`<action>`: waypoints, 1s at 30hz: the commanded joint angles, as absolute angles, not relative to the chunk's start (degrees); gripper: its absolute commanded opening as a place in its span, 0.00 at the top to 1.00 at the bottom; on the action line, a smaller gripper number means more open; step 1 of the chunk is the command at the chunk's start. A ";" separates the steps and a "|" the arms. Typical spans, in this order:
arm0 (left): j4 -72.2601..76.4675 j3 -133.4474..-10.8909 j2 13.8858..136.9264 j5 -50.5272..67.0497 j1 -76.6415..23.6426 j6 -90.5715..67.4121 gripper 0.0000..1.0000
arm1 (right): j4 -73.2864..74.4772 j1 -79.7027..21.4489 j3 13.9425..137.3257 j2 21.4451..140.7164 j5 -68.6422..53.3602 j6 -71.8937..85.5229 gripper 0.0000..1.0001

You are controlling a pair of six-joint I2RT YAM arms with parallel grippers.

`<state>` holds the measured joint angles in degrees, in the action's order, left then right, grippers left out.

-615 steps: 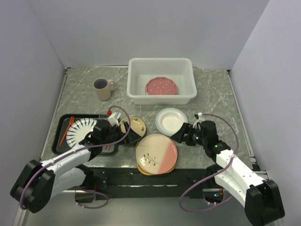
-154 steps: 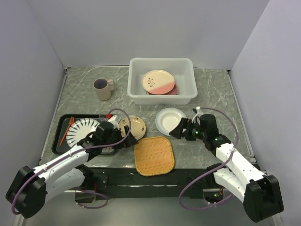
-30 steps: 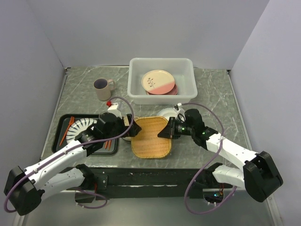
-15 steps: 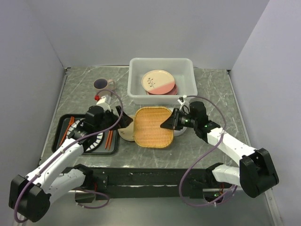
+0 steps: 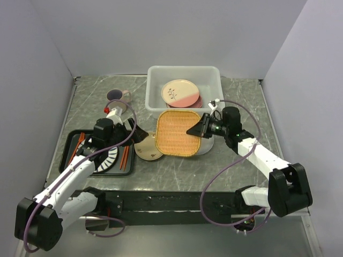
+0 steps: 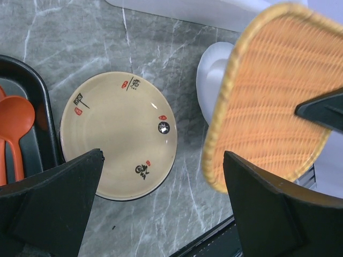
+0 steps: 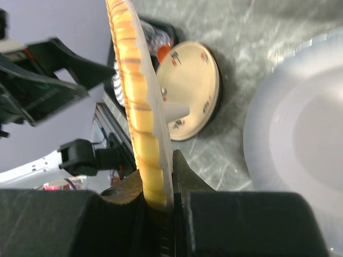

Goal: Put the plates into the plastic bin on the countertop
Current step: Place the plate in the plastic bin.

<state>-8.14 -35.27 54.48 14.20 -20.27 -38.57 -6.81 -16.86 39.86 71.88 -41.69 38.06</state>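
Two plates [image 5: 180,92] sit in the plastic bin [image 5: 151,95]; right gripper [image 5: 197,130] clamps the orange plate [image 5: 176,134] beside it, left gripper [image 5: 133,131] gapes empty; tan plate [image 6: 118,134], white plate [image 6: 211,75] not yet in

The left arm [image 5: 69,176] reaches up from the near edge toward the plastic bin [image 5: 182,68]. It stops a little way in front of the bin's left corner. Its wrist turns to the right. The left gripper [image 5: 135,132] looks mostly to the right and a little down. Its two fingers [image 6: 53,198] are spread as wide as they go, and nothing is between them.

The right arm [image 5: 257,155] stretches up and to the left, toward the bin's front wall. The right gripper [image 5: 197,130] sits just in front of that wall, near the bin's right end. It pinches the right edge of the orange plate [image 5: 177,133], one finger on each side, and holds the plate up in front of the bin.
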 commanded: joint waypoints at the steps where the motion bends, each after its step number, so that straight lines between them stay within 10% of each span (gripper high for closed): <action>1: -5.54 -35.07 54.40 15.73 -19.69 -38.14 0.01 | -12.04 -15.56 45.44 72.33 -45.35 39.02 1.00; 30: -4.75 -34.54 54.58 16.52 -19.25 -38.14 0.01 | -10.47 -10.28 68.62 92.19 -48.86 42.80 1.00</action>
<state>-7.42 -34.94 54.87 15.18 -19.53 -38.57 -7.25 -10.92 61.34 90.35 -46.06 41.12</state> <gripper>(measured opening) 0.994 0.165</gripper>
